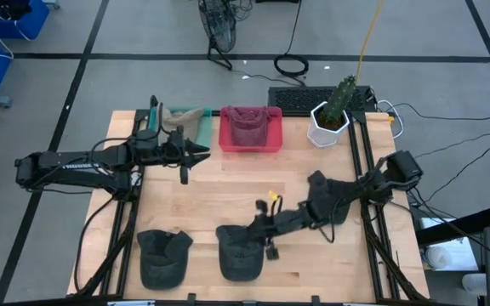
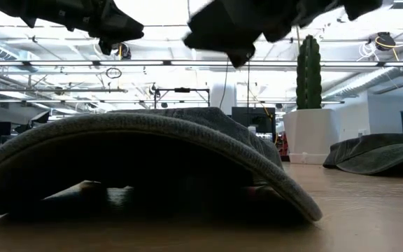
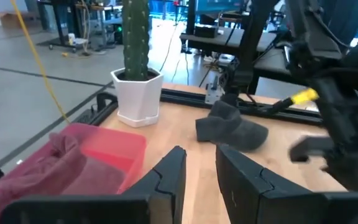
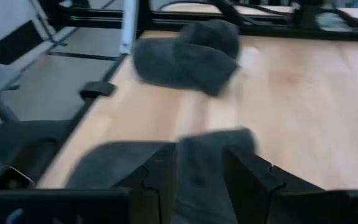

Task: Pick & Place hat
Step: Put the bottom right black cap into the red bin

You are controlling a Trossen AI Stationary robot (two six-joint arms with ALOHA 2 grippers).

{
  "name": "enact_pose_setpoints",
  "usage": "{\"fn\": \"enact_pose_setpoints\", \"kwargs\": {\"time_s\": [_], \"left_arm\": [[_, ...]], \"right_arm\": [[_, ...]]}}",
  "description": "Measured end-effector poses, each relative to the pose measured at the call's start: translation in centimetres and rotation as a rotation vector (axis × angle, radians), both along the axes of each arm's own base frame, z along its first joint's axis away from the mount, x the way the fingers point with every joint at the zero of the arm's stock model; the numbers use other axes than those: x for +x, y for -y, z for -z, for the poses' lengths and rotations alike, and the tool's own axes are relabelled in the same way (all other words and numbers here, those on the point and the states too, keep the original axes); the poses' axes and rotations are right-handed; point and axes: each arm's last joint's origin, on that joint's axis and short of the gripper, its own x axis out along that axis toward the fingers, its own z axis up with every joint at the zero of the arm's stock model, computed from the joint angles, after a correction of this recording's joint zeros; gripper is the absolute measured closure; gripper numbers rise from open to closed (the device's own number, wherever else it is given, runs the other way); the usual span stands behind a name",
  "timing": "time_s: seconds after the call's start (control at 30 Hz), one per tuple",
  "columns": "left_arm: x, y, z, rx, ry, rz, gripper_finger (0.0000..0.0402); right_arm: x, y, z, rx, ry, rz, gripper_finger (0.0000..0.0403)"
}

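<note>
The right gripper [image 1: 266, 240] hovers just above the middle dark grey cap [image 1: 240, 253] near the table's [image 1: 313, 272] front edge, its fingers spread with the cap's crown showing between them. The step looks like the reach to grasp; next it must descend and pinch the fabric. The arm stretches low and diagonal. The left gripper [image 1: 196, 153] waits beside the red bin [image 1: 250, 130], jaws apart, empty.

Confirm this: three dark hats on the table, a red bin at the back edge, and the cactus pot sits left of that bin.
Wrong on one point: in the high view the cactus pot sits right of the red bin, not left. The rest stands.
</note>
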Motion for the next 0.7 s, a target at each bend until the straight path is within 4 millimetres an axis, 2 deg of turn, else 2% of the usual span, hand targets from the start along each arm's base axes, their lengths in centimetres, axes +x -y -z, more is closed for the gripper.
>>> {"fn": "enact_pose_setpoints", "kwargs": {"time_s": [0.17,0.33,0.5,0.7], "left_arm": [[0.0,0.1,0.0,-0.056,0.006,0.0,0.0309],[0.2,1.0,0.4,-0.116,-0.02,0.034,0.0309],[0.2,2.2,1.0,-0.132,-0.095,0.092,0.0309],[0.2,3.3,1.3,-0.102,-0.12,0.08,0.0309]], "right_arm": [[1.0,-2.9,0.8,-0.012,-0.019,-0.005,0.0288],[1.2,-4.5,3.3,-0.017,-0.058,0.038,0.0288],[1.4,-5.1,6.3,-0.065,-0.099,0.084,0.0288],[1.9,-4.5,7.3,-0.023,-0.115,0.126,0.0277]]}}
